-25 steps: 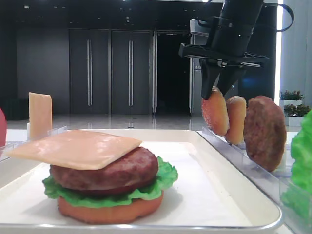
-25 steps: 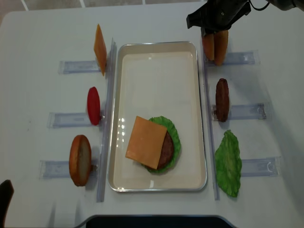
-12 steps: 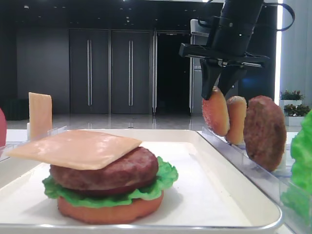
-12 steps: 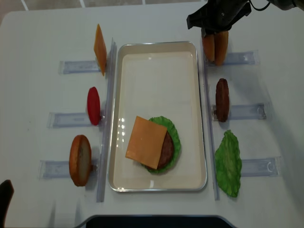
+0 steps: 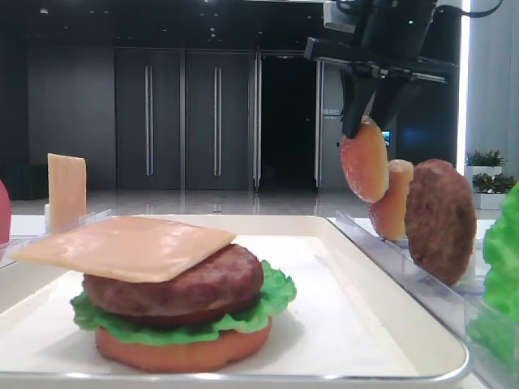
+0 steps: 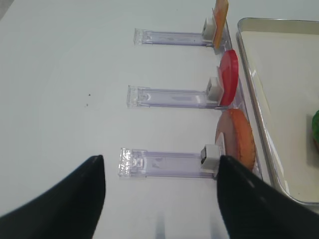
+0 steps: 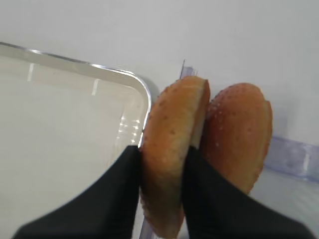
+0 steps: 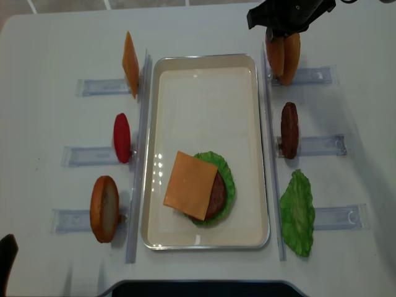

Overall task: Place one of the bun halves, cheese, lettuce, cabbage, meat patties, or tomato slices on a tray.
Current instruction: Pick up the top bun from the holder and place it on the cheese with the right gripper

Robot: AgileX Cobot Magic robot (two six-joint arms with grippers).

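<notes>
My right gripper [image 8: 276,30] is shut on a speckled golden-brown bun half [image 8: 275,54], holding it on edge above the back right rack, just right of the white tray [image 8: 204,105]. In the right wrist view the black fingers [image 7: 124,174] pinch this bun half [image 7: 174,129], with a second bun half [image 7: 239,134] right behind it. In the low side view the held bun half [image 5: 364,160] hangs higher than the other one [image 5: 391,203]. The tray carries a stack of bottom bun, lettuce [image 8: 229,179], meat patty and cheese [image 8: 190,184]. My left gripper [image 6: 159,169] is open and holds nothing.
On the right racks stand a meat patty [image 8: 289,130] and a lettuce leaf [image 8: 297,212]. Left of the tray stand a cheese slice [image 8: 130,55], a tomato slice [image 8: 122,137] and a bun half [image 8: 104,208]. Clear rack rails [image 6: 164,162] lie under my left gripper.
My right gripper has risen with the bun half, lifting it up from beside the second bun half. The stack on the tray is unchanged.
</notes>
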